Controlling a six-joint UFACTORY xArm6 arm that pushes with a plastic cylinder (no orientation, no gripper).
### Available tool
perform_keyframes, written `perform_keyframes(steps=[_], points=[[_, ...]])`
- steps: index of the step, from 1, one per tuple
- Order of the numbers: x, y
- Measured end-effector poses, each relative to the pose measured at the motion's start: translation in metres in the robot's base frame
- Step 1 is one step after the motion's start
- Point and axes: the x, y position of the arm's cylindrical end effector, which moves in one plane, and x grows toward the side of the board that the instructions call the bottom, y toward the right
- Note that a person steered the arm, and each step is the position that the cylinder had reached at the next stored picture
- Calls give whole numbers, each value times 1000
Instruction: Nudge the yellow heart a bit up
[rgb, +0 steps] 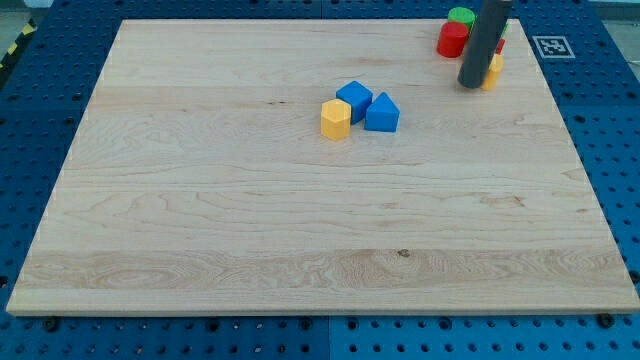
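My tip (470, 85) is resting on the wooden board (250, 230) near the view's top right corner, at the lower end of the dark rod (484, 40) that is coming down from the view's top edge. The rod has no jaws and is holding nothing; it is only standing on the wood, touching or all but touching the yellow block (494, 70) just to its right. That yellow block is mostly hiding behind the rod, so only a sliver is showing and its shape cannot be made out; it may be the yellow heart, but I cannot tell for sure. Just above and to the left of my tip a red block (452, 40) is sitting, with a green block (461, 16) touching its upper edge, close to the board's top rim. Well apart from this group, near the middle of the board, three blocks are clustering together: a yellow hexagonal block (336, 118) at the left, a blue cube (354, 100) just above and to its right, and a blue triangular block (382, 113) at the right, all touching or nearly touching. The board is lying on a blue perforated table (40, 100), and a black-and-white marker tag (552, 46) is showing beyond the board's top right corner.
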Motion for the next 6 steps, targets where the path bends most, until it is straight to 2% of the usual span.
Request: perform_keyframes(steps=[2,3,4,6], points=[[64,19],[66,43],[51,61],[16,40]])
